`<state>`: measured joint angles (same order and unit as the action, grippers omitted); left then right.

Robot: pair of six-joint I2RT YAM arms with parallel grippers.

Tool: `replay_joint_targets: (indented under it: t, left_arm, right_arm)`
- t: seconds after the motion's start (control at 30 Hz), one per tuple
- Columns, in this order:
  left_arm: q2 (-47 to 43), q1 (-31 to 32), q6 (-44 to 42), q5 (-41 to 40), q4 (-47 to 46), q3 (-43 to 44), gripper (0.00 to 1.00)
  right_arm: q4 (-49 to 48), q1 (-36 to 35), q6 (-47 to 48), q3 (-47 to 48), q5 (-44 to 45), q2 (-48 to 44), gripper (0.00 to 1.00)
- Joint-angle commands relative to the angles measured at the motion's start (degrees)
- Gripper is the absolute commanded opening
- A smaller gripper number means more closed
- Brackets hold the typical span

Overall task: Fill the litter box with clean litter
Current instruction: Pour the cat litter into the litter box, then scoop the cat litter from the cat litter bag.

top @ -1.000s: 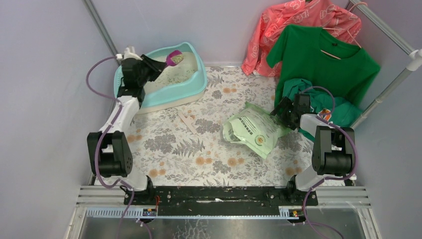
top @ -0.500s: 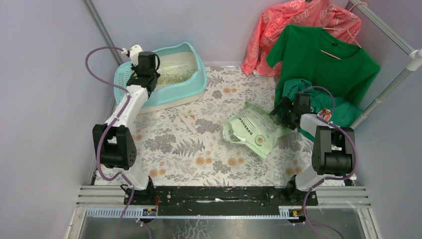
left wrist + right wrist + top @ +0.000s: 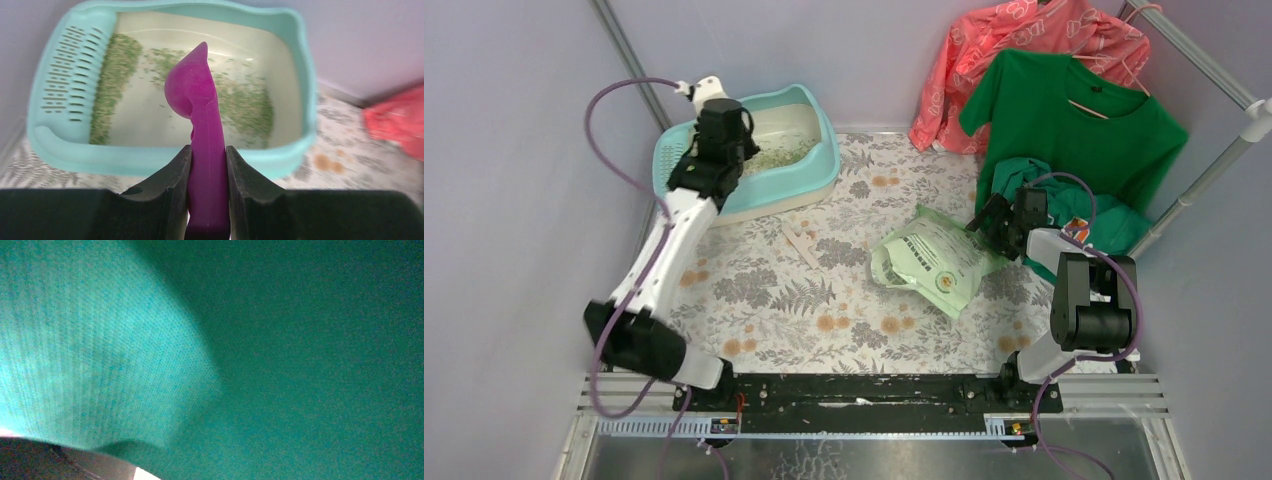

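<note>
Covering the table, a floral cloth [image 3: 824, 300] was spread across the middle of the overhead frame. A green T-shirt [image 3: 1074, 130] was hung on a rail at the upper right, partly in front of a coral garment [image 3: 1004, 40]. The litter box [image 3: 829, 160] was set at the upper left of the overhead frame, against the back wall. A light green printed bag [image 3: 929, 260] was laid right of centre.

The right gripper [image 3: 996, 222] was placed at the bag's right edge with its jaws spread wide; contact with the bag could not be judged, and the right wrist view was filled by green fabric. The left gripper [image 3: 208, 150] was clamped on the handle of a purple scoop [image 3: 192, 90], whose bowl was held out over the basin. The clean litter [image 3: 112, 75] was scattered thinly inside the box, piled thickest beside the slotted grate at the left of the wrist frame, with bare cream floor left between 2 patches.
</note>
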<state>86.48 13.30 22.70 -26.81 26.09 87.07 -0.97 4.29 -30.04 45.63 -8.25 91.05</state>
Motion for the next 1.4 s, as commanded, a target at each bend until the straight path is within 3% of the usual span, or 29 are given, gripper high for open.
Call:
replay_joint_targets:
  t: [0.0, 0.23, 0.37, 0.5, 0.63, 0.93, 1.37]
  left_arm:
    - [-12.2, -0.2, 7.3, 16.2, 4.2, -3.6, 0.03]
    - [-31.8, -0.2, 23.0, 53.6, 1.2, -21.9, 0.04]
    - [-44.0, -0.2, 32.8, 65.8, -4.1, -38.3, 0.04]
    - [-55.2, -0.2, 35.9, 67.4, 1.4, -45.8, 0.05]
    - [-58.9, -0.3, 37.5, 69.2, 4.6, -47.0, 0.06]
    - [-54.7, -0.2, 37.5, 69.1, 1.7, -49.7, 0.06]
    - [-47.4, 0.3, 43.7, 69.8, -15.9, -57.8, 0.06]
  right_arm:
    - [-0.7, -0.3, -0.3, -0.5, -2.9, 0.7, 0.97]
    - [-0.5, -0.4, -0.1, -0.9, -2.1, 0.0, 0.97]
    - [-0.6, -0.3, -0.7, -1.6, -1.2, -1.5, 0.97]
    - [-0.8, -0.3, -0.7, -1.9, -1.5, -1.8, 0.98]
    - [-1.3, -0.3, -1.0, -2.3, -2.4, -1.5, 0.98]
    - [-1.1, -0.3, -1.2, -2.5, -1.6, -1.9, 0.98]
    - [-2.7, -0.3, -1.6, -4.1, -1.3, -0.8, 0.98]
